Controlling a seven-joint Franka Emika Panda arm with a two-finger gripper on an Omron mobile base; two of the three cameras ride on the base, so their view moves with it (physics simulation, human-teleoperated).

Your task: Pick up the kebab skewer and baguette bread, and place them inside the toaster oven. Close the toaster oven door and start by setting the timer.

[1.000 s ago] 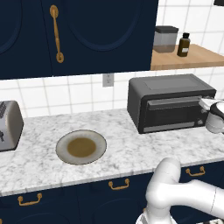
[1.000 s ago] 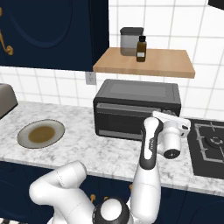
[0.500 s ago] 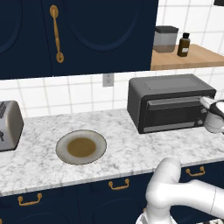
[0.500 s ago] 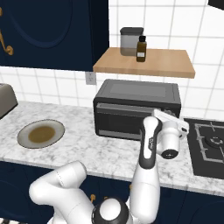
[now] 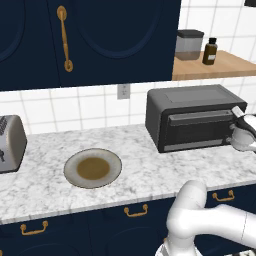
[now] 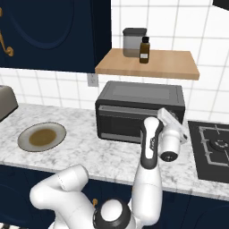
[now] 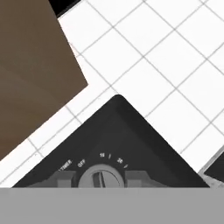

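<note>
The oven (image 5: 194,118) sits on the counter (image 5: 140,175) by the wall. Its door (image 5: 196,129) is shut. The gripper (image 6: 175,120) is up against the right front of the oven, where the knobs are. In the hand view, the two fingers (image 7: 61,179) sit on each side of the round timer knob (image 7: 101,177), pinching it. Small white marks and the word "timer" run around the top of the knob.

A round plate (image 5: 93,168) lies on the counter, well to the left of the oven. A silver toaster (image 5: 10,143) stands at the far left. A wooden shelf (image 6: 147,63) above the oven holds a grey jar (image 6: 134,42) and a dark bottle (image 6: 144,50), just beside each other. A black stove (image 6: 211,149) lies to the right of the oven.
</note>
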